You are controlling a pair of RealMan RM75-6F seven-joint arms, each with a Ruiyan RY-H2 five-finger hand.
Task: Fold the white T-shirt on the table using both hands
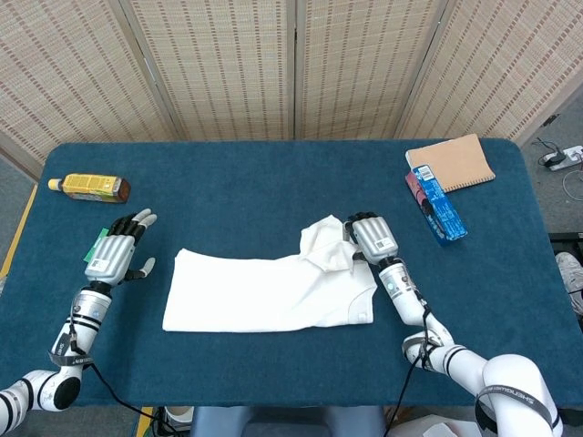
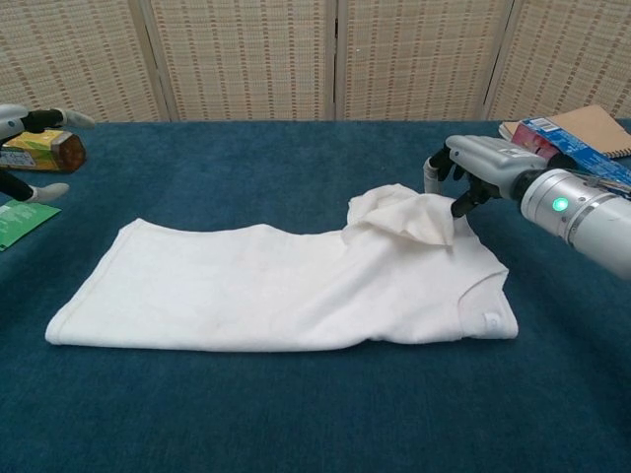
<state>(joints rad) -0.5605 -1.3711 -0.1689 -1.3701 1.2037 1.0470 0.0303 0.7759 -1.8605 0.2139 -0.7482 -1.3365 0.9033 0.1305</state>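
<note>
The soft white T-shirt lies half-folded at centre frame on the blue counter; my right hand pinches its bunched sleeve, my left hand, fingers spread, hovers at left.

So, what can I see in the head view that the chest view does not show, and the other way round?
Only the head view shows the whole table from above, with all of the left hand and both forearms.

Only the chest view shows, from the side, the raised sleeve bunch and the right hand at its edge.

Both show the white T-shirt, the bottle, the green packet, the notebook and the blue box.
</note>
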